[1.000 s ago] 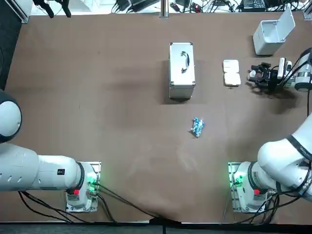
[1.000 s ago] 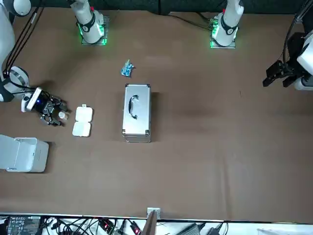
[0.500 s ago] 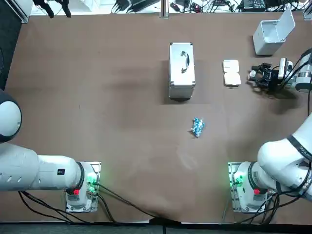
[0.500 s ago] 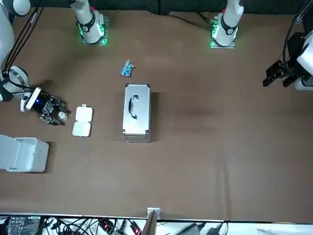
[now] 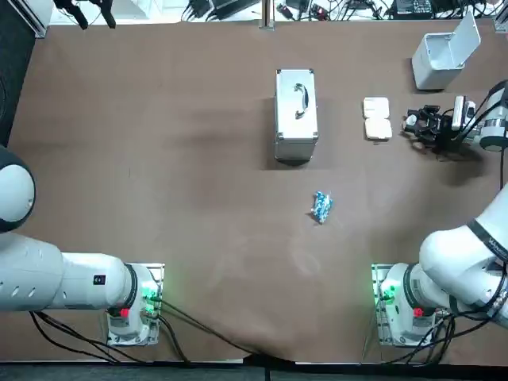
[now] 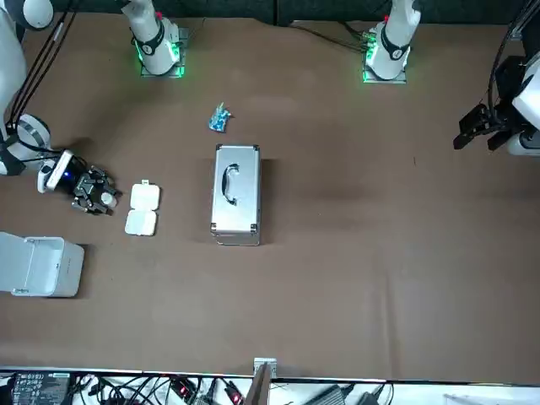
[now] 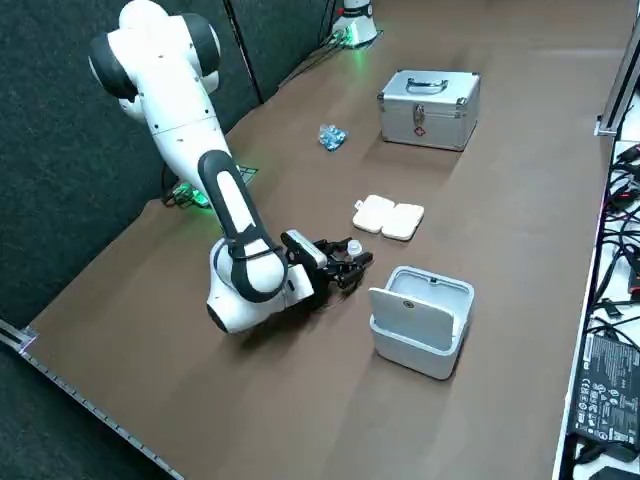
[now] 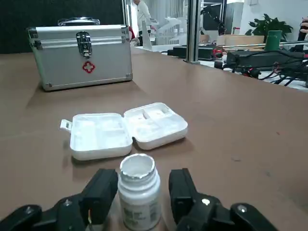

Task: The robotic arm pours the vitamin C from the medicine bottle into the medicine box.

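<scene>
A small white medicine bottle [image 8: 138, 190] stands upright and uncapped on the brown table, at the far right in the top view [image 5: 411, 121]. My right gripper [image 8: 141, 183] lies low over the table and straddles the bottle. It is open, with a finger [image 8: 179, 185] close on each side and a thin gap still showing on one side. Just beyond the bottle the white medicine box [image 8: 125, 129] lies open and flat, its compartments facing up. From above, the box [image 5: 377, 118] sits between the gripper [image 5: 422, 123] and the silver case.
A silver first-aid case [image 5: 296, 115] with a handle stands mid-table beyond the box. A white bin [image 5: 441, 55] with a raised lid sits at the far right corner, near the gripper. A blue packet [image 5: 321, 207] lies nearer the arm bases.
The gripper's fingers have drawn closer together around the bottle. The bottle and the box have not moved.
</scene>
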{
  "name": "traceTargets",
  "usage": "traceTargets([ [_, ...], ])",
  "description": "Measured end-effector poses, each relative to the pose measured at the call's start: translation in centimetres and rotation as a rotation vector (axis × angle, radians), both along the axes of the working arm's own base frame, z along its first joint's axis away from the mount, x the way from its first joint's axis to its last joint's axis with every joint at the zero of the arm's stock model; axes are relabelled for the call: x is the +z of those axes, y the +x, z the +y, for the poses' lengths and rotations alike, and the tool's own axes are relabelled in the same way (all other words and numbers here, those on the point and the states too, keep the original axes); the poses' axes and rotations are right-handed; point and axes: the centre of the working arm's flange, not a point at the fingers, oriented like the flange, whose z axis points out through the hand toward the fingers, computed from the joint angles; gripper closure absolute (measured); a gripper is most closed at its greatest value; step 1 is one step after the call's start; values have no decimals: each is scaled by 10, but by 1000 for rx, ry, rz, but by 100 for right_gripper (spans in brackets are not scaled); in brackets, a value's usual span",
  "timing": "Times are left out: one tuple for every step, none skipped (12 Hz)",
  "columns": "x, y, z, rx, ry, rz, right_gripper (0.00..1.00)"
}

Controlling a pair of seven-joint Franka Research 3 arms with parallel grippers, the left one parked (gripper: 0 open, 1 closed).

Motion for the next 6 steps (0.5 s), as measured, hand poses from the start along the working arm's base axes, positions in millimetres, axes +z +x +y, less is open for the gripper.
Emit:
traceTargets([
  [-2, -1, 0, 0, 2, 3, 32],
  [-2, -1, 1, -1, 4, 3, 32],
  [-2, -1, 1, -4, 6, 2, 33],
  [-2, 0, 1, -9, 8, 0, 33],
  [-2, 0, 1, -10, 12, -2, 33],
  [-1, 0, 2, -10, 18, -4, 33],
])
